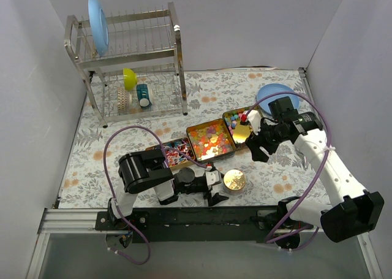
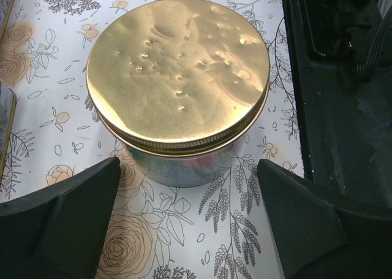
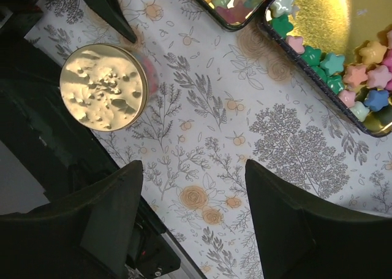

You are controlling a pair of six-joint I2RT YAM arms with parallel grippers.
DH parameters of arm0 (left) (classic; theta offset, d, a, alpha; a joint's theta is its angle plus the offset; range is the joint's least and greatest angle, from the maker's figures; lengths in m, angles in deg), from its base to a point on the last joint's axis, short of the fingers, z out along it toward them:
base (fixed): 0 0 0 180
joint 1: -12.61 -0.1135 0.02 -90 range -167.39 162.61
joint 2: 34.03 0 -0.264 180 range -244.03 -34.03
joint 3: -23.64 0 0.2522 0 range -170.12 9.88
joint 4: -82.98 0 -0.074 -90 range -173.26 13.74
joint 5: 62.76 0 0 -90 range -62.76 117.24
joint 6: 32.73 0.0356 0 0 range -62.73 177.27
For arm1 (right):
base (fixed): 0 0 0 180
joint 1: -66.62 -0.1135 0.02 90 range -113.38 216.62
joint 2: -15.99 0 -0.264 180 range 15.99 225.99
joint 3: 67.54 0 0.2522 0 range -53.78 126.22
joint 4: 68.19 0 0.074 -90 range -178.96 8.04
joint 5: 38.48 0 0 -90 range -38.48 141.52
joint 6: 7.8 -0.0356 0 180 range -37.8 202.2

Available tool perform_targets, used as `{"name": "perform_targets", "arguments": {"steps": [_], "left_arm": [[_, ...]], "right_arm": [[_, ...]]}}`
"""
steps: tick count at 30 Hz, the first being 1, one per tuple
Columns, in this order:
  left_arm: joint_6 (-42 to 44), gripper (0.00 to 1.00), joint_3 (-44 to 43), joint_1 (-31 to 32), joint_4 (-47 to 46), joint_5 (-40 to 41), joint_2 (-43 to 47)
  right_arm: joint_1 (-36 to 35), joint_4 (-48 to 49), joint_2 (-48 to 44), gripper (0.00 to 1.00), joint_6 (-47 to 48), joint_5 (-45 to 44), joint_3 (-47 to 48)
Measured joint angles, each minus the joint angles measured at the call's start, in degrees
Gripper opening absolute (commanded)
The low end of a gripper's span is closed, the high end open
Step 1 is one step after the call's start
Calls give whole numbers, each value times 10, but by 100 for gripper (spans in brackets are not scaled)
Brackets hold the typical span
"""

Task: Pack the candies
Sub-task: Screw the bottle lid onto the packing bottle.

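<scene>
Left gripper (image 2: 187, 175) fingers spread wide, nothing held, tips just short of gold-lidded jar (image 2: 177, 76). Candies (image 3: 334, 70), some star-shaped, mixed colours, lie in three open tins (image 3: 318, 15) beyond jar. Right gripper (image 3: 193, 168) agape, empty, above floral cloth (image 1: 275, 175) right of jar. White walls (image 1: 245, 21) around; dish rack (image 1: 131, 64) far beyond jar, left.

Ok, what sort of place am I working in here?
Likely a mock kitchen tabletop in a walled test booth: a dish rack with a blue plate, a floral tablecloth, plain white walls.
</scene>
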Motion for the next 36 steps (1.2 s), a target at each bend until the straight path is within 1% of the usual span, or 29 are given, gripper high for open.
{"name": "perform_targets", "arguments": {"steps": [5, 7, 13, 16, 18, 20, 21, 22, 23, 25, 28, 29, 31, 32, 36], "left_arm": [[17, 95, -16, 2, -2, -4, -12], [21, 95, -27, 6, -2, -3, -20], [24, 93, -61, 23, 0, 5, -41], [20, 88, -62, 25, -1, 12, -42], [18, 72, -62, 26, -1, 18, -43], [15, 68, -62, 26, -2, 23, -44], [15, 63, -63, 26, -3, 24, -45], [15, 50, -65, 26, -3, 26, -45], [14, 45, -66, 26, -2, 26, -46], [12, 24, -69, 26, -4, 28, -50], [10, 15, -73, 26, -5, 31, -53], [10, 11, -73, 26, -5, 33, -53], [10, 7, -74, 26, -5, 38, -54], [10, 1, -74, 26, -6, 40, -54], [10, 0, -72, 29, -7, 52, -54]], "right_arm": [[-5, -18, 6, 70, 37, 24, -3], [-16, -19, 10, 70, 47, 28, -9], [-99, -2, 16, 70, 57, 44, -62], [-114, 8, 23, 69, 59, 50, -88], [-114, 17, 31, 69, 64, 52, -102], [-114, 29, 38, 68, 71, 56, -116], [-115, 34, 41, 68, 73, 56, -122], [-116, 37, 43, 67, 75, 56, -126], [-118, 38, 48, 67, 77, 57, -126], [-122, 43, 57, 67, 84, 61, -126], [-129, 50, 65, 67, 90, 65, -127], [-132, 57, 65, 67, 91, 66, -129], [-143, 63, 66, 66, 94, 66, -136], [-149, 68, 66, 66, 96, 62, -139], [-162, 92, 71, 66, 96, 50, -152]]}}
